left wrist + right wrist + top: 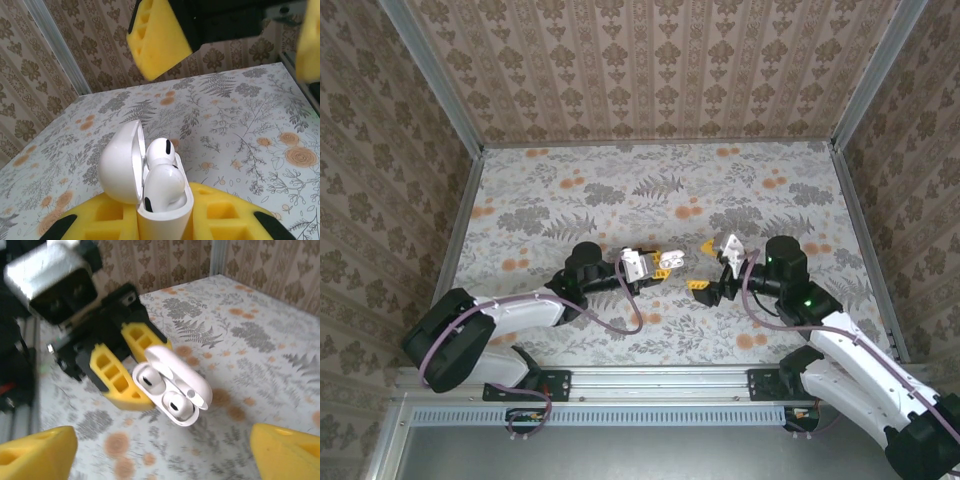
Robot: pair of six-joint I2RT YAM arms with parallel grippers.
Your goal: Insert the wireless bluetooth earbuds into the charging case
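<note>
The white charging case is held above the table with its lid open, and my left gripper is shut on its body. In the left wrist view the case stands between my yellow pads, its lid swung left. Both earbuds sit in their sockets. The right wrist view looks down into the case, where the two earbuds lie side by side. My right gripper hangs just right of the case, open, with nothing between its fingers.
The floral table spreads behind and around both grippers. Patterned walls with metal corner posts close in the back and sides. The right gripper's yellow fingers hang above the case in the left wrist view.
</note>
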